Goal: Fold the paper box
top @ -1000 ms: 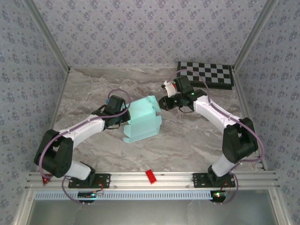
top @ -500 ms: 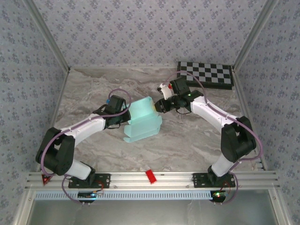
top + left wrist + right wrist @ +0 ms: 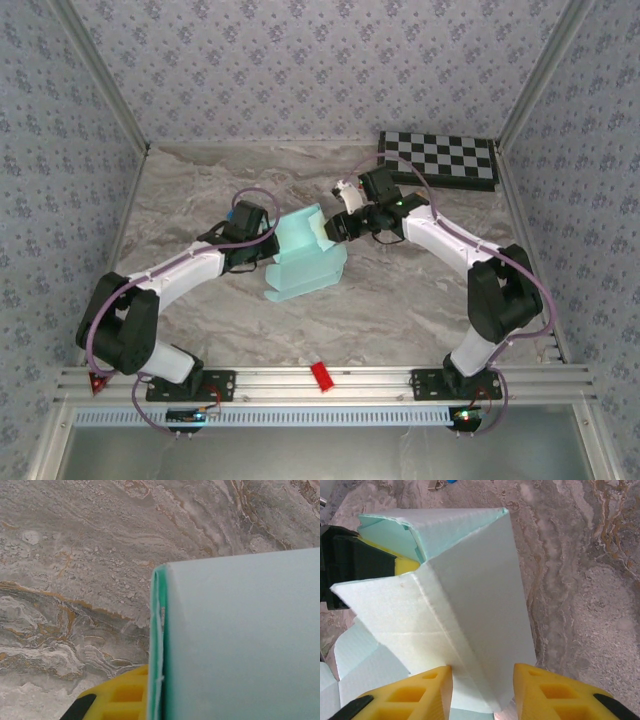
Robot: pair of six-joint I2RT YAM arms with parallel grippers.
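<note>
Seen from above, a pale blue paper box [image 3: 305, 258] sat near the middle of a marbled table [image 3: 420, 300], between two robot arms that met at it. The left gripper [image 3: 268, 240] was pressed together on the box's left wall; its wrist view showed one yellow finger [image 3: 117, 700] tight against a doubled card edge. The right gripper [image 3: 335, 226] reached the box's far right corner with its fingers spread. In its wrist view they stood on either side of a raised, creased panel, the left pad touching the card, with no clear pinch. The box looked partly formed: some walls stood up and one corner was tucked in, but flat flaps lay open on the table at the near side. By my judgement, the remaining sides needed raising and the flaps closing before the box was done.
</note>
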